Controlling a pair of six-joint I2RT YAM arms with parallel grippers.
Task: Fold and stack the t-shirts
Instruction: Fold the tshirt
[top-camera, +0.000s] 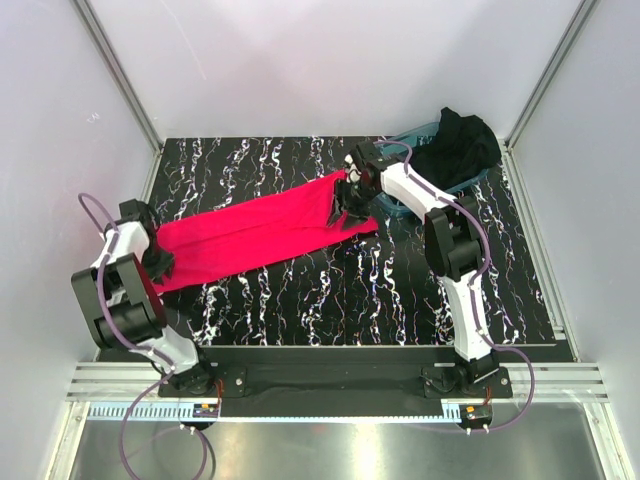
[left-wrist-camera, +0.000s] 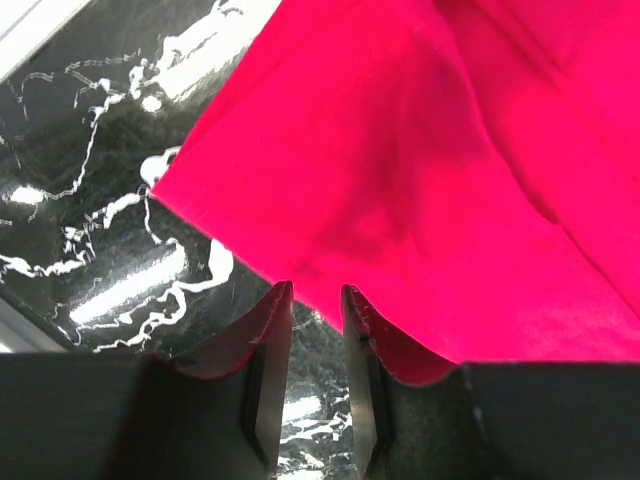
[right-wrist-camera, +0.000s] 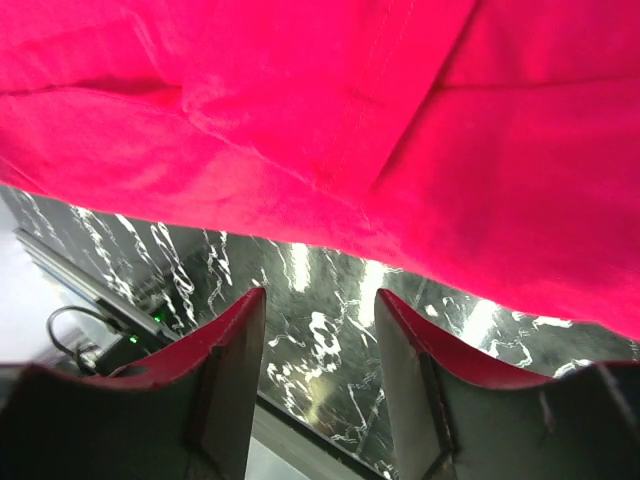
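Note:
The pinkish-red t-shirt (top-camera: 250, 232) lies pulled out in a long band across the black marbled table, from the left edge toward the back middle. My left gripper (top-camera: 160, 264) is at its left end; in the left wrist view the fingers (left-wrist-camera: 270, 330) stand a little apart with only table between them, and the red t-shirt's hem (left-wrist-camera: 400, 200) lies just past the tips. My right gripper (top-camera: 346, 204) is at the band's right end, open (right-wrist-camera: 322, 295), with the red cloth (right-wrist-camera: 330, 120) beyond it and bare table in the gap. The black t-shirt (top-camera: 458, 146) sits heaped in the tub.
A clear teal tub (top-camera: 418, 131) stands at the back right corner, behind the right arm. White walls with metal posts close in the table (top-camera: 400, 290) on three sides. Both arm bases are bolted to the rail along the near edge.

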